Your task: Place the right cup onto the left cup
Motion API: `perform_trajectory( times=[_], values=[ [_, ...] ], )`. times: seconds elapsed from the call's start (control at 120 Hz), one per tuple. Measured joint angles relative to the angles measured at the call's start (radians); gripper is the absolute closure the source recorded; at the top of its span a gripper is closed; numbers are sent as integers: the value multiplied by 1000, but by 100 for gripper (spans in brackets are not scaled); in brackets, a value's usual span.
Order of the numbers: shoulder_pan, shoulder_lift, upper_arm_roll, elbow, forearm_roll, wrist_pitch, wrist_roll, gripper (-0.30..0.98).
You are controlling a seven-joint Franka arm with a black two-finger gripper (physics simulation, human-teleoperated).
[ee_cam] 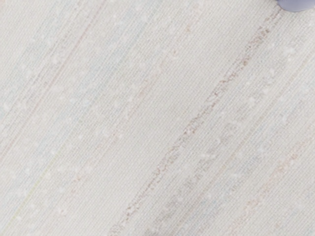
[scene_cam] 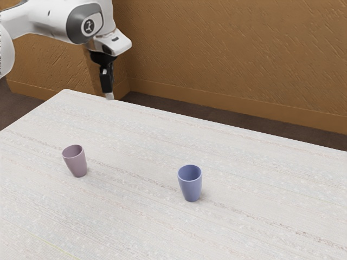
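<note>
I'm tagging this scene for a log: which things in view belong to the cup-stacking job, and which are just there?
Part of the job:
- blue cup, upright
- mauve cup, upright, apart from the blue cup
- gripper, holding neither cup

Just there:
- table, under both cups
- brown wall
- dark floor

Smooth white rounded arm (scene_cam: pixel 51 20), dark grey joint band (scene_cam: pixel 75 24), round black-and-white logo (scene_cam: pixel 89 26). White angular hand housing (scene_cam: pixel 116 43), black jaws.

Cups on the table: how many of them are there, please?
2: the pinkish-purple cup stands toward the exterior view's left, and the blue cup near that view's middle.
</note>
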Motion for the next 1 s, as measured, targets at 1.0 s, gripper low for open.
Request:
perform_trajectory(
  times=[1.0],
  values=[
    [-257,292,-39,-41,-119,250,-85,0]
  ],
)
